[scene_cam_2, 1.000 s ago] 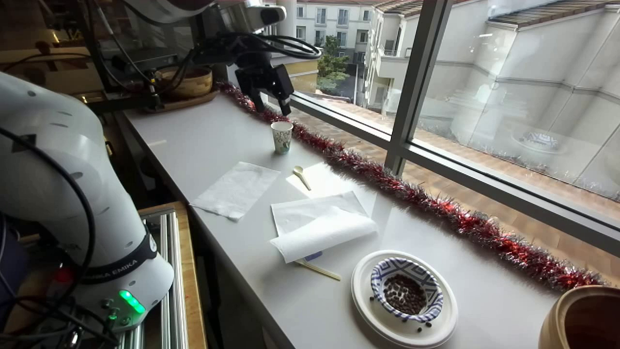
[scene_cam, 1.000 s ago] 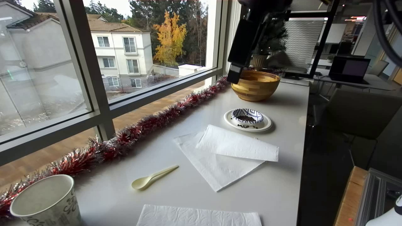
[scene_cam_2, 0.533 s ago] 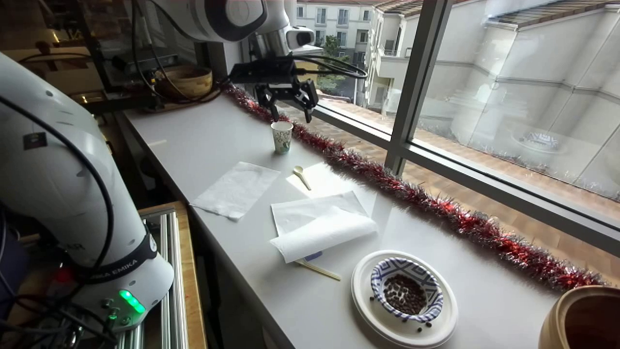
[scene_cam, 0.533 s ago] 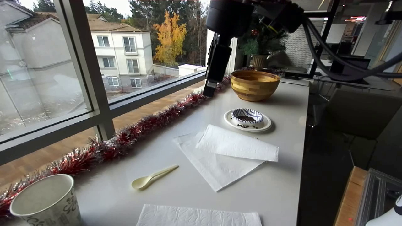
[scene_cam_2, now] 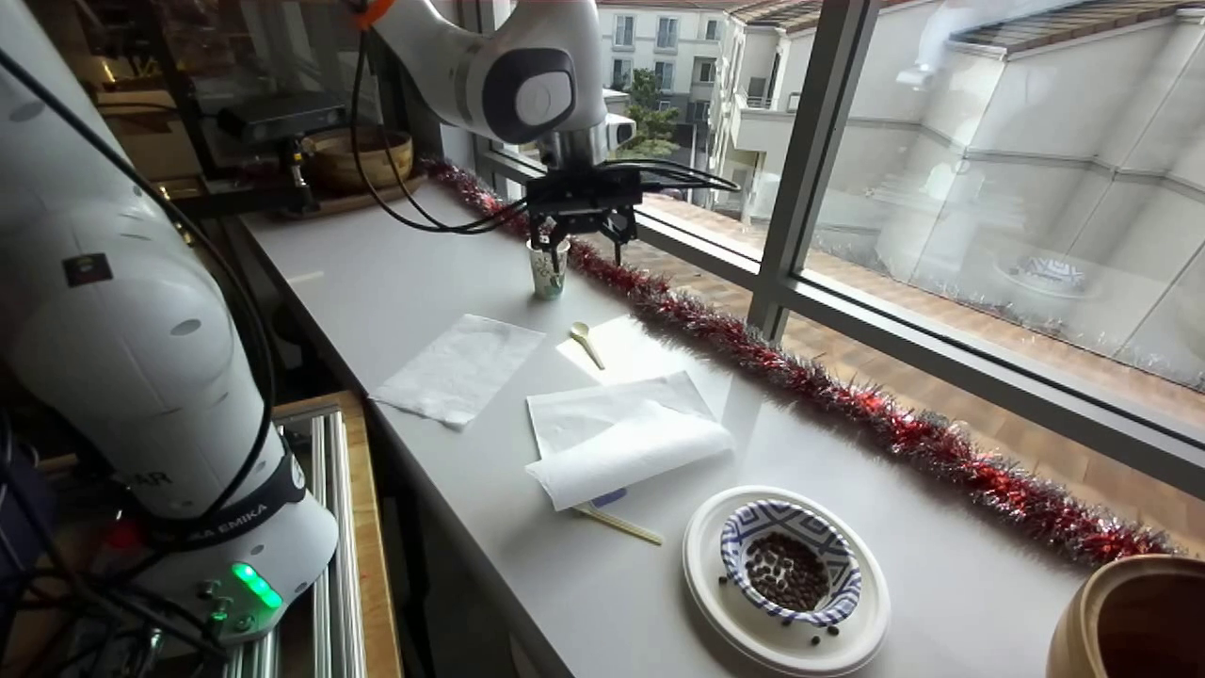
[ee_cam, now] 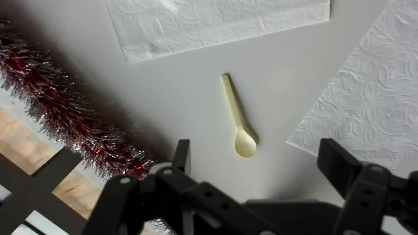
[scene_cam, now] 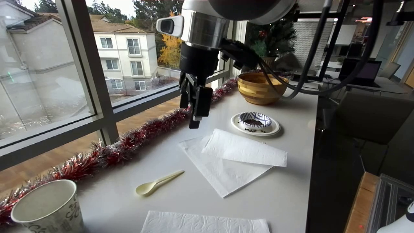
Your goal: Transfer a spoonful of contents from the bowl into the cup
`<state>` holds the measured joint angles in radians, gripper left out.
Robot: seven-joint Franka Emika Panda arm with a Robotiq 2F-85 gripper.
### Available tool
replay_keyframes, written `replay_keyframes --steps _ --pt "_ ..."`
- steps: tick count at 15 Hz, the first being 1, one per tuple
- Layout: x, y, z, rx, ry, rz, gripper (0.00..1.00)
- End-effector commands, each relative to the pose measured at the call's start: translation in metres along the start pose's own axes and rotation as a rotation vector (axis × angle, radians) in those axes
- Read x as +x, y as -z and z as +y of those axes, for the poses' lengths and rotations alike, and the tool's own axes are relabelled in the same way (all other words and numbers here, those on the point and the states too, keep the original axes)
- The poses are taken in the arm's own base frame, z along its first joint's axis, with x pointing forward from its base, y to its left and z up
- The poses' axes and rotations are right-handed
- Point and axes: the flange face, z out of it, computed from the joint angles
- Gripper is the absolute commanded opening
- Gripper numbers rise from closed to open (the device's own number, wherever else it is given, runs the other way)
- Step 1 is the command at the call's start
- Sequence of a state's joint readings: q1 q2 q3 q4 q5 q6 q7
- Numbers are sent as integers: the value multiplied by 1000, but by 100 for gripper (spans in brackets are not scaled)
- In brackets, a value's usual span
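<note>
Our gripper (ee_cam: 256,156) hangs above the spoon (ee_cam: 235,114), not touching it, jaws spread wide and holding nothing; we judge the step to be fetching the spoon, so next we would line up, lower and pinch across the handle (ee_cam: 231,98). The spoon lies on the table (ee_cam: 176,94), scoop (ee_cam: 245,147) pointing roughly toward the nearer cup (scene_cam: 61,216), long axis running back through the handle roughly toward the farther bowl (scene_cam_2: 841,556).
</note>
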<state>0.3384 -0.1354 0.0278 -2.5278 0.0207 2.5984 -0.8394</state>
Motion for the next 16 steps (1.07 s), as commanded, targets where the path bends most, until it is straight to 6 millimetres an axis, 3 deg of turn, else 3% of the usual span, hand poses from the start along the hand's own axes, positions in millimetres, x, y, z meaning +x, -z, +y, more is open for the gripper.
replay_keyframes --steps 1,7,8,11,16 --pt "22 -39 6 44 185 36 100" --pt "59 -94 -9 109 435 162 100" --pt "45 -78 -15 100 374 107 100" --pt "57 -93 -16 117 421 136 100" --pt "53 -104 -9 119 449 170 100"
